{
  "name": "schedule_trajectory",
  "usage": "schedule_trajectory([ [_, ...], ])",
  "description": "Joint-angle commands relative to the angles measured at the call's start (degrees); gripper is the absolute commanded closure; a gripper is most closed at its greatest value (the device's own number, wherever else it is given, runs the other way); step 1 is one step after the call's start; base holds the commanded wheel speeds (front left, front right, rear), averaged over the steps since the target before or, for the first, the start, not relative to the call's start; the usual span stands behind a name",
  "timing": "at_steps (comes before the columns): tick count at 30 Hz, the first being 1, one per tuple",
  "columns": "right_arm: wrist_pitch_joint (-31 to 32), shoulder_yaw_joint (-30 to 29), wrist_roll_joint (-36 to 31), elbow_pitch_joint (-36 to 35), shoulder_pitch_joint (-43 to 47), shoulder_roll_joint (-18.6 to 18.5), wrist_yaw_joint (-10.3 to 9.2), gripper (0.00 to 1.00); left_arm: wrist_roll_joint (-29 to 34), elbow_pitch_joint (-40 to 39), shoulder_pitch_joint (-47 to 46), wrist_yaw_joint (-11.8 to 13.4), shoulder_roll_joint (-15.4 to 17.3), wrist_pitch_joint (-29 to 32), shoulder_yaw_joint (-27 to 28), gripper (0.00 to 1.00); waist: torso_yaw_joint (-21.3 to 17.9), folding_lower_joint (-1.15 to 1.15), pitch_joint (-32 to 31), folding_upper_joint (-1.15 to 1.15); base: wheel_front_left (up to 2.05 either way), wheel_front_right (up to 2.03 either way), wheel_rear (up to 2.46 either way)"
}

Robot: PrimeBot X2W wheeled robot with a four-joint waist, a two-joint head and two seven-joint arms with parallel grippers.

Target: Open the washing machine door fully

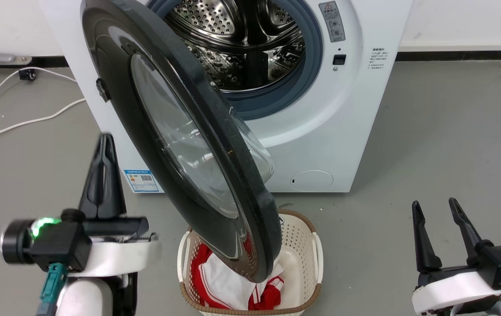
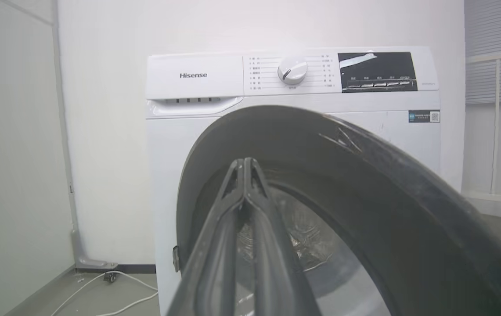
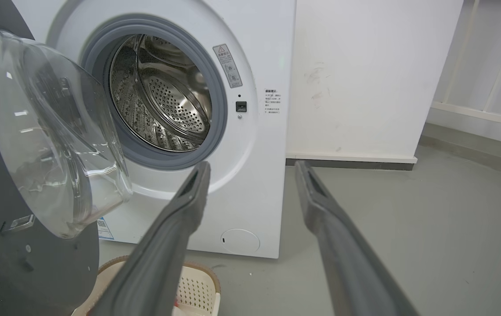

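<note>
Washing machine stands on the grey floor against the back wall, its front facing the robot. Washing machine door is part open: hinged at the machine's left side, swung out nearly edge-on to the head view, glass bowl bulging toward the steel drum. The drum mouth is uncovered. The door's lower rim hangs over a cream laundry basket, which sits on the floor just in front of the machine with red-and-white cloth in it. Left gripper: fingers pressed together, nothing between them, raised on the outer side of the door, tips pointing at its glossy face; whether they touch it, cannot tell. Right gripper: fingers spread wide, empty, low over bare floor to the machine's right, well apart from the door. White cable trails across the floor at the left, near the wall.
</note>
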Motion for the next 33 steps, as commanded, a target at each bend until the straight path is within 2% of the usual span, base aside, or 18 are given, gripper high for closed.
schedule_trajectory([
  [1, 0.1, -0.1, 0.2, 0.0, -0.7, 0.2, -0.04, 0.00, 0.5, -1.0, -0.8, -0.1, 0.0, -0.1, -0.3, 1.00, 0.0, 0.00, 0.1, 0.00, 0.00, 0.00, 0.00],
  [10, 0.2, -0.1, 0.5, 0.4, -1.5, 0.2, -0.04, 0.00, 2.7, -13.4, -7.5, -0.3, -0.2, -0.1, -6.5, 1.00, -0.2, 0.00, 0.5, 0.00, 0.00, 0.00, 0.00],
  [16, 0.3, -0.2, 0.6, 0.6, -1.5, 0.2, -0.04, 0.00, 2.7, -17.2, -10.6, -1.6, -0.2, -0.1, -13.3, 1.00, -0.7, 0.00, 0.7, 0.00, 0.00, 0.00, 0.00],
  [22, 0.4, -0.1, 1.0, 0.9, -1.4, 0.2, -0.03, 0.00, -0.9, -13.9, -8.8, -3.5, -0.2, 0.0, -21.8, 1.00, -1.2, 0.00, 1.0, 0.00, 0.00, 0.00, 0.00],
  [27, 0.2, 0.1, 1.5, 1.3, -1.3, 0.2, -0.03, 0.00, -4.9, -9.3, -6.2, -4.6, -0.3, 2.9, -28.5, 1.00, -1.3, 0.00, 1.0, 0.00, 0.00, 0.00, 0.00],
  [33, 0.4, 0.5, 2.2, 2.2, -1.0, 0.2, -0.04, 0.00, -8.4, -4.8, -1.3, -4.5, 0.0, 8.9, -32.1, 1.00, -1.5, 0.00, 0.7, 0.00, 0.00, 0.00, 0.00],
])
